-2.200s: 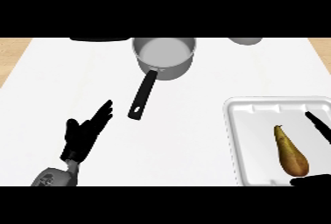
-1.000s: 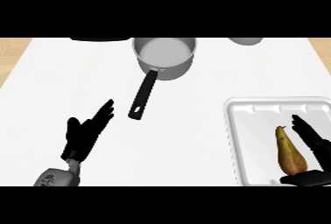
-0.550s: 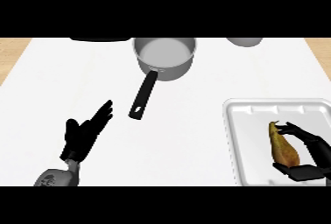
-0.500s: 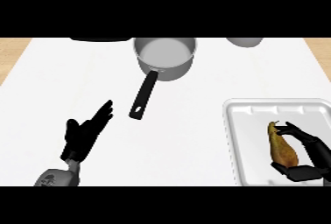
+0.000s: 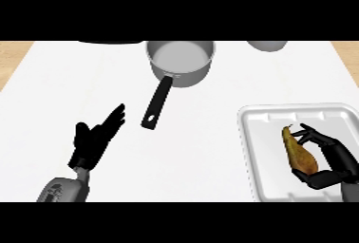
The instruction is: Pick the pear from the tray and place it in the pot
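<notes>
A yellow-brown pear (image 5: 299, 155) lies in the white tray (image 5: 261, 156) at the lower right. My right hand (image 5: 334, 161) is curled round the pear from its right side, fingers near its tip and thumb near its base. The grey pot (image 5: 180, 60) stands at the top centre, its black handle (image 5: 157, 102) pointing down toward me. My left hand (image 5: 96, 140) rests open on the counter at the lower left, fingers pointing up and right.
A grey round object (image 5: 266, 45) sits at the top right edge and a dark object (image 5: 112, 42) at the top left edge. The white counter (image 5: 70, 85) has wooden strips showing at its far corners.
My right hand came in over the tray from the right and curled round the pear. The pear has tilted slightly. The left hand has stayed still.
</notes>
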### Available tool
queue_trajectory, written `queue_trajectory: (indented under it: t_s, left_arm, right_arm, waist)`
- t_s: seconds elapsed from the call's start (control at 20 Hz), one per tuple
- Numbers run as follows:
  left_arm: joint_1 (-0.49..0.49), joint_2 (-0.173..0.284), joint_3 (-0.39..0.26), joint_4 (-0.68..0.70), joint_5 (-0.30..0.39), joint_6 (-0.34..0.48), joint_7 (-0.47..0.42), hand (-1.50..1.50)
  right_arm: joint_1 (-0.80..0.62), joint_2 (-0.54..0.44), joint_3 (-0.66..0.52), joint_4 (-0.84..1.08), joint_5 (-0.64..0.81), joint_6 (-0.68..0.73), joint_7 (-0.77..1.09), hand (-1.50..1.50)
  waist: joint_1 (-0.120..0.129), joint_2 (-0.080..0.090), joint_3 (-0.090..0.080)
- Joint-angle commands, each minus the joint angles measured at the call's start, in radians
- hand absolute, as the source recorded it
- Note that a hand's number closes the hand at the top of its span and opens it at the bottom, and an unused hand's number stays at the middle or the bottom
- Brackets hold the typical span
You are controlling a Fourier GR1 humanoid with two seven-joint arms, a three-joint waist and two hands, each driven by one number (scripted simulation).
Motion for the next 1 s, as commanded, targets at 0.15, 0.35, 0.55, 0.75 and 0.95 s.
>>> queue_trajectory:
  t_s: [0.15,0.35,0.55,0.75,0.95]
  left_arm:
    - [-0.025,0.013,0.021,0.018,0.017,-0.032,-0.009,0.0]
    - [-0.024,-0.022,-0.005,0.027,-0.019,-0.01,-0.002,0.0]
    - [-0.006,-0.001,0.027,0.052,-0.029,-0.027,-0.04,0.0]
    - [0.022,-0.022,0.037,0.042,-0.028,-0.024,-0.059,0.0]
    - [0.03,-0.016,0.044,0.0,-0.039,-0.002,-0.009,0.0]
  right_arm:
    - [-0.321,0.021,-0.007,0.258,-0.028,0.12,-0.009,1.5]
    - [-0.427,0.005,0.004,0.37,0.039,0.067,-0.136,1.5]
    - [-0.456,0.031,0.028,0.397,0.095,-0.045,-0.164,1.5]
    - [-0.45,0.032,0.041,0.298,0.105,-0.086,-0.117,1.5]
    - [-0.408,0.086,0.081,0.087,0.117,-0.163,0.005,1.5]
  waist:
    - [0.035,0.02,0.026]
    - [0.016,0.015,0.024]
    - [0.006,0.013,0.023]
    - [-0.005,0.008,0.022]
    - [-0.023,0.0,0.021]
